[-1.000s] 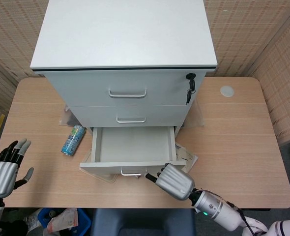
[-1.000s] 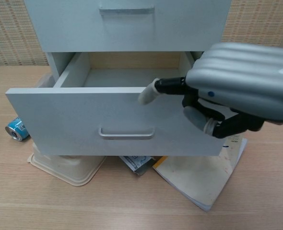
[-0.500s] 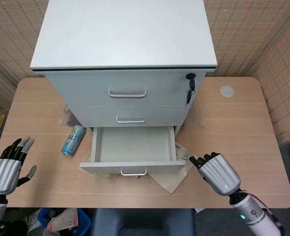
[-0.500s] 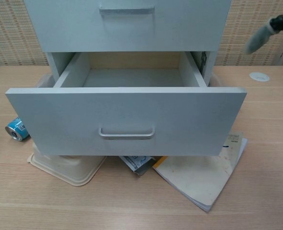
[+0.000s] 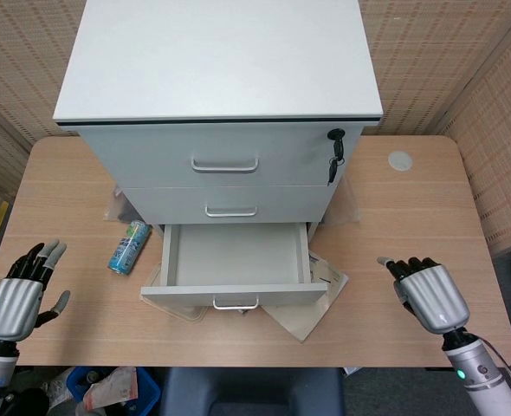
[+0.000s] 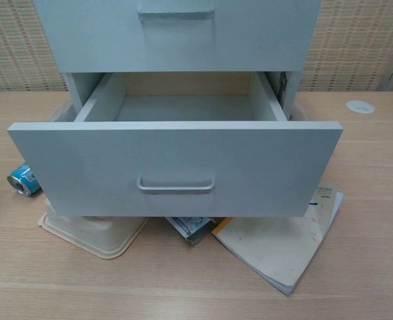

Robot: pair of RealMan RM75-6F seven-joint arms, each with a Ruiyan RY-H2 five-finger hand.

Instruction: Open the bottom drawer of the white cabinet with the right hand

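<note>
The white cabinet (image 5: 221,69) stands at the back middle of the table. Its bottom drawer (image 5: 235,256) is pulled out and empty; the chest view shows the drawer front (image 6: 176,170) with its metal handle (image 6: 176,185) close up. My right hand (image 5: 427,295) hovers over the table well to the right of the drawer, fingers apart, holding nothing. Low at the left edge, my left hand (image 5: 17,299) is open too. Neither hand shows in the chest view.
A blue can (image 5: 129,246) lies left of the drawer. Papers and a booklet (image 6: 283,243) and a beige tray (image 6: 93,233) stick out from under the drawer. Keys (image 5: 334,160) hang from the top drawer's lock. A white disc (image 5: 399,160) sits at the back right.
My right hand left the drawer front and swung out to the right, away from the cabinet. The drawer stays pulled out. The left hand barely shifted.
</note>
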